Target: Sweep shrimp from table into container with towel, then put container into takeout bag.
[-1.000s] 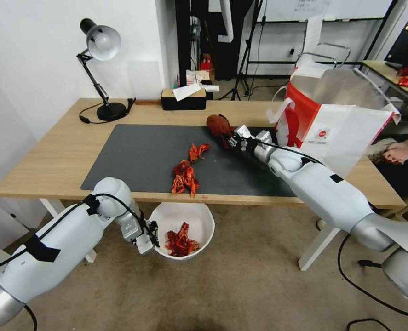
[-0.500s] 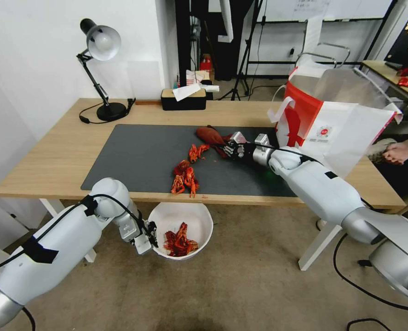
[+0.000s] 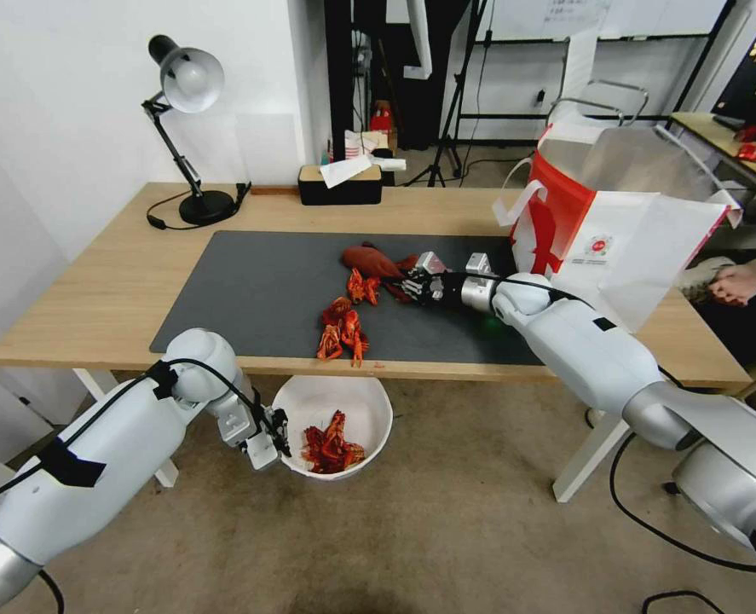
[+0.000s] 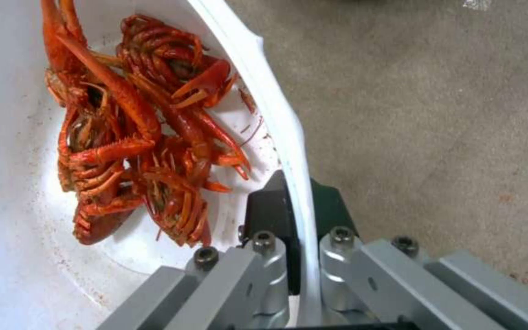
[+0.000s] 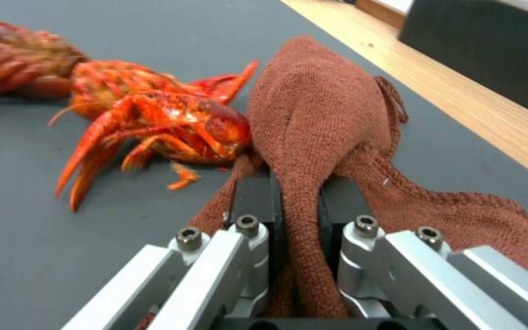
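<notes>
Dark mat [image 3: 267, 290] sweep: right gripper [image 3: 412, 283] clenching the towel [image 3: 373, 260] should drag low so shrimp [image 3: 343, 328] reach the container [image 3: 369, 409] the left gripper [image 3: 274, 437] pinches by its rim.

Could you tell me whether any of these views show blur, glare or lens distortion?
Head view: wide-angle bending, the table edge and walls curve; lighting even, no harsh glare. Right wrist view: the shrimp beside the towel look smeared, the far ones soft. Left wrist view: shrimp in the container fairly sharp.
</notes>
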You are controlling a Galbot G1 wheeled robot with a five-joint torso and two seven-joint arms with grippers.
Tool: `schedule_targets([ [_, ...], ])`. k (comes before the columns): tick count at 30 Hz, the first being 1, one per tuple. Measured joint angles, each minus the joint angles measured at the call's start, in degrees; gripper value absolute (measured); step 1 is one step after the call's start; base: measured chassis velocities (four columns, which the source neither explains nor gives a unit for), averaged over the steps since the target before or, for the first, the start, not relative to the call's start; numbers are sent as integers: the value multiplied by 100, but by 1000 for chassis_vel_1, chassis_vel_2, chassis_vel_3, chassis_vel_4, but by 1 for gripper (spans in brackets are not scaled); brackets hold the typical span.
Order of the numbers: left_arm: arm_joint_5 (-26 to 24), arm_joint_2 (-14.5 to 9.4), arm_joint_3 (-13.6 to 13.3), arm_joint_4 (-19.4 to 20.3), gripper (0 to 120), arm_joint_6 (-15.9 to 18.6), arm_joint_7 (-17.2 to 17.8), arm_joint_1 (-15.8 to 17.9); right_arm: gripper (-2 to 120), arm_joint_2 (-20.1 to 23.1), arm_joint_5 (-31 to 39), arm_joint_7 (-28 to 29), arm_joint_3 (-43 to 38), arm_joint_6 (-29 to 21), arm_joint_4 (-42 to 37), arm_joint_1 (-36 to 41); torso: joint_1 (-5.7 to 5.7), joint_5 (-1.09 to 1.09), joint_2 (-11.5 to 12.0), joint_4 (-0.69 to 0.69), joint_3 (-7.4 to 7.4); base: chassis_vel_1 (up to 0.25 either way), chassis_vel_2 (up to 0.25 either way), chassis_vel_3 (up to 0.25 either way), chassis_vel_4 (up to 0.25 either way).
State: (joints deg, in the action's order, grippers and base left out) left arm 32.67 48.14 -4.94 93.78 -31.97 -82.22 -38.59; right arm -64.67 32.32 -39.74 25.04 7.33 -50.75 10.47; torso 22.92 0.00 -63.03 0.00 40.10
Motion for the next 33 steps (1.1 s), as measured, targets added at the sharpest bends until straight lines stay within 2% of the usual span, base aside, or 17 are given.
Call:
schedule_targets([
  [9,-5,-88,44,37,0,-3,11,-29,8,165,27,-261,93,119,-327,90,0,0,0,0,1,0,0,0,0],
  [20,-7,-92,1,60,0,3,112,-38,8,387,94,-160,232,52,-851,247,-1,0,1,0,0,0,0,0,0],
  [25,-9,37,-114,-171,0,12,182,194,8,464,119,-78,309,-45,-1171,318,0,0,1,0,1,0,0,0,0],
  [33,-76,114,-310,-316,0,52,178,537,8,505,133,-70,341,-67,-1332,370,0,0,1,-1,1,0,0,0,0],
])
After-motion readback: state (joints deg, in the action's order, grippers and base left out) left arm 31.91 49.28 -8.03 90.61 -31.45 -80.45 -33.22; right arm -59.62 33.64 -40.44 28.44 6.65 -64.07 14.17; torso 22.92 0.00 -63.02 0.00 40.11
